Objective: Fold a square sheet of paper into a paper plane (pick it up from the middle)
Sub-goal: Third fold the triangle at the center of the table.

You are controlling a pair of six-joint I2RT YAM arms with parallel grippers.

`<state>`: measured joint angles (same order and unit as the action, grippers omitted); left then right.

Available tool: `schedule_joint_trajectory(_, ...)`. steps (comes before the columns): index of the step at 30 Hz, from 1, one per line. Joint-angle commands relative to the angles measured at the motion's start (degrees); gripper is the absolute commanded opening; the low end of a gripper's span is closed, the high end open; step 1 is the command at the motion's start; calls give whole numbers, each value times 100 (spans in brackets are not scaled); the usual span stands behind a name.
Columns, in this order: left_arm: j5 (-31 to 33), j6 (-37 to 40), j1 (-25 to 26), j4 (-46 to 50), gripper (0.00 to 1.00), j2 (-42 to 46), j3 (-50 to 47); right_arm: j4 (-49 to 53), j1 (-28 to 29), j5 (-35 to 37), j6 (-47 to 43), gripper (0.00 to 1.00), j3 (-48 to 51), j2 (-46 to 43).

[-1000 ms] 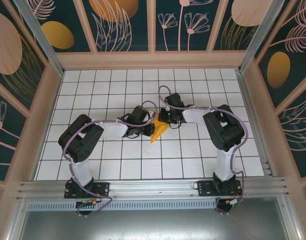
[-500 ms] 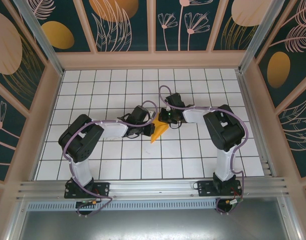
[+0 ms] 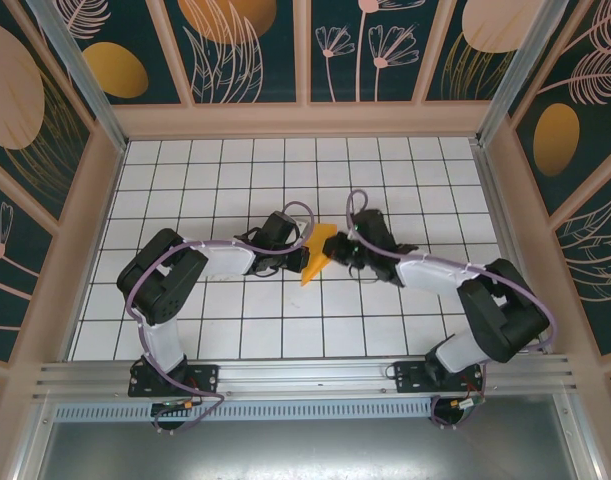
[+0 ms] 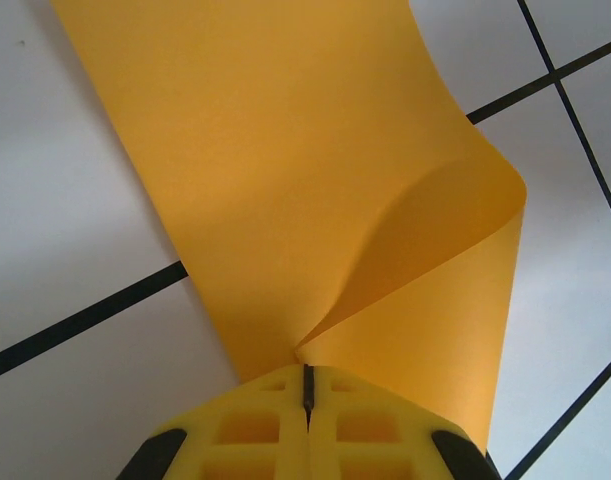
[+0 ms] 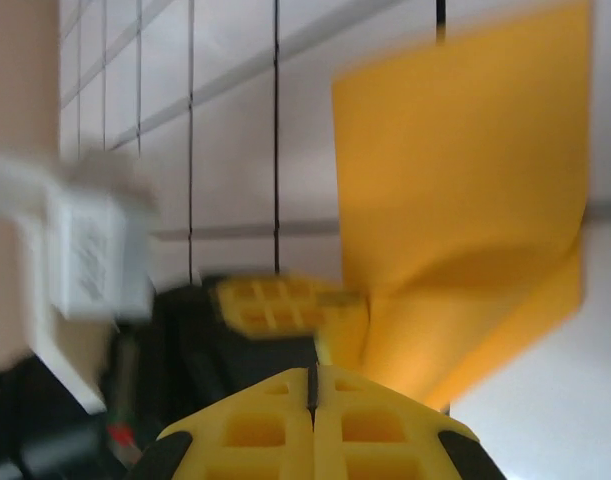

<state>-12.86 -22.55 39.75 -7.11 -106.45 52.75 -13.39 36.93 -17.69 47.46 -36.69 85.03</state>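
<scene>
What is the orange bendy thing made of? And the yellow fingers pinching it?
The orange sheet looks like thin matte paper: it curls softly without cracking. The fingers of the left gripper look like hard yellow plastic, moulded with square pockets.

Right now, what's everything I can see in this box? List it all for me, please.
sheet of paper: one, orange-yellow, partly folded and curling, mid-table between the arms
table: one, white tiles with dark lines, under everything
wall panels: several, dark teal with painted orange ovals and pale plants, around the table
metal rail: one, silver, along the near edge under the arm bases
left arm: one, black and white with a purple cable, reaching in from the left
right arm: one, same colours, reaching in from the right
left fingers: one pair, yellow, closed on the paper
right fingers: one pair, yellow, closed, beside the paper; whether they pinch it I cannot tell
</scene>
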Motion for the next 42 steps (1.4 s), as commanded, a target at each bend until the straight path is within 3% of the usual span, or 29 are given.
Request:
schedule_joint_trajectory(1,55,83,-1,167,7,-214,-134,-975,389,-216,899,0,365,128)
schedule_joint_trajectory(12,34,87,5,195,7,-261,-90,-1653,780,-594,1139,0,215,1002)
schedule_joint_trajectory(36,-49,92,11,184,8,-247,-111,-1544,840,-607,1096,0,329,1723)
schedule_joint_trajectory(42,-86,86,6,184,8,-250,-132,-1232,842,-527,1005,0,183,1412)
